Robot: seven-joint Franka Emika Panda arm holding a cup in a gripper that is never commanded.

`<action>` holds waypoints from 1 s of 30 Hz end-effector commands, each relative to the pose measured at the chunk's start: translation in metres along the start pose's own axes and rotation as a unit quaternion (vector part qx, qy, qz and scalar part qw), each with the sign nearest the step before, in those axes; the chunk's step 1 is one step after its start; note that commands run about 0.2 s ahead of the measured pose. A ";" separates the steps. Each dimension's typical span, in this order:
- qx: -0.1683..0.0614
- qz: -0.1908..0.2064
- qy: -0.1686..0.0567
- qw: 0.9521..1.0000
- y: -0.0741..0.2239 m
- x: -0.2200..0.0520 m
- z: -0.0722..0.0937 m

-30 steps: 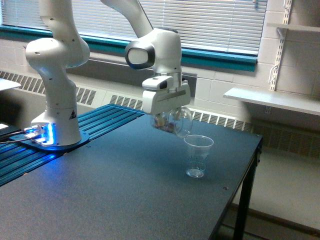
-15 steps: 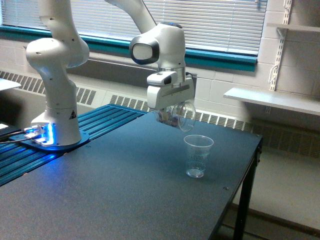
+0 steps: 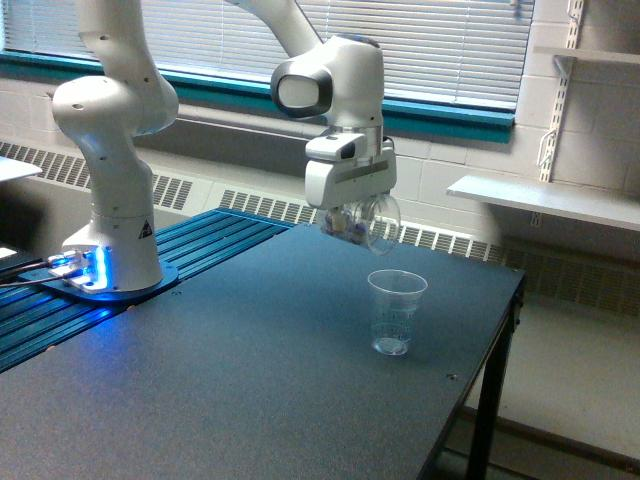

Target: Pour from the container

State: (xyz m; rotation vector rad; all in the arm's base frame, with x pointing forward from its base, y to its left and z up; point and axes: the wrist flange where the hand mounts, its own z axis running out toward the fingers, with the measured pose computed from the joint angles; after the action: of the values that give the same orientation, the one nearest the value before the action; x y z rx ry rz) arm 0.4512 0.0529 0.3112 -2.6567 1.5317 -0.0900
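- Gripper (image 3: 352,224) hangs over the dark table (image 3: 200,390), clamped on the container (image 3: 376,222). Fingers mostly hidden under the white hand housing, but the cup sits pinched between them, so I read the claw as closed on it, not spread.
- Container is in the air, above and slightly toward the exterior view's left of the ribbed plastic cup (image 3: 396,311). Clear gap between the two, not touching.
- Ribbed cup stands upright on the table, near the edge on the exterior view's right. Something faint at its bottom, could be contents or just the thick base; can't tell.
- Container is tipped: long axis lies near horizontal, a bit down, mouth facing the exterior view's right and somewhat toward the ribbed cup. Side loop not resolvable at this size.
- There's some brownish-purple material near the gripper side of the container; can't say if it is inside the cup.
- No stream or falling material visible between the cups.
- Progress call: tilt is on, pose is a pouring pose, but I can't confirm transfer. Either pour is about finished or barely begun; the frame alone doesn't settle it.
- Left, as I judge: confirm contents landed, bring container upright.
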 end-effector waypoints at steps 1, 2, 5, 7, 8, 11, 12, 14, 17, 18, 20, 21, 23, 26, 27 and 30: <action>0.002 0.012 -0.013 1.000 -0.007 0.000 -0.006; 0.001 0.013 -0.017 1.000 -0.008 0.000 -0.005; -0.001 0.018 -0.024 1.000 -0.008 0.002 -0.003; -0.005 0.022 -0.027 0.999 -0.007 0.004 0.000; -0.007 0.024 -0.030 0.999 -0.006 0.005 0.001; -0.014 0.032 -0.037 0.999 -0.005 0.008 0.006; -0.016 0.032 -0.038 0.999 -0.005 0.008 0.008; -0.020 0.031 -0.046 0.998 -0.006 0.005 0.012; -0.024 0.031 -0.054 0.998 -0.008 0.004 0.016; -0.026 0.032 -0.057 0.998 -0.008 0.003 0.017; -0.025 0.037 -0.063 0.997 -0.009 0.005 0.018; -0.026 0.038 -0.066 0.997 -0.010 0.005 0.018; -0.025 0.042 -0.071 0.996 -0.011 0.007 0.018; -0.023 0.049 -0.078 0.995 -0.014 0.011 0.016; -0.022 0.050 -0.079 0.995 -0.015 0.012 0.015; -0.018 0.053 -0.084 0.995 -0.019 0.015 0.012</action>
State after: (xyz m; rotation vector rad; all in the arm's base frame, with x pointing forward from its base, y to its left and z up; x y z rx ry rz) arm 0.4658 0.0538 0.2905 -2.5472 1.6474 0.1685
